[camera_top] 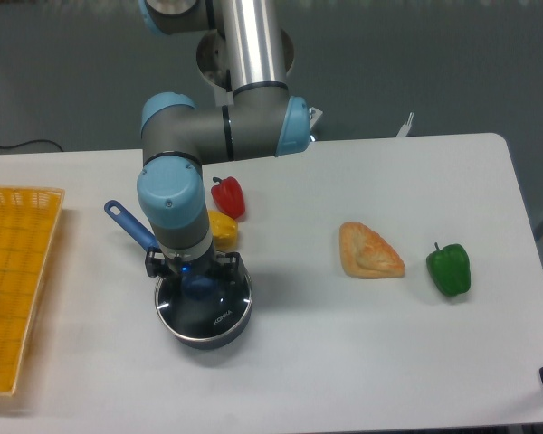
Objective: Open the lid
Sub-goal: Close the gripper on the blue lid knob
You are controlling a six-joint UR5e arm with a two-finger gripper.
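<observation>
The lid (219,312) is clear glass with a thin metal rim and small white lettering. It rests flat on a dark saucepan (204,334) whose long blue handle (130,224) points up-left. My gripper (191,282) points straight down over the lid's centre, close above the glass. Its black linkage is spread wide on both sides of the blue knob (199,287), so it stands open. The knob shows just under the wrist, which hides the fingertips.
A red pepper (228,196) and a yellow pepper (222,230) lie just behind the pan. A pastry (369,251) and a green pepper (449,268) sit to the right. An orange basket (14,285) stands at the left table edge.
</observation>
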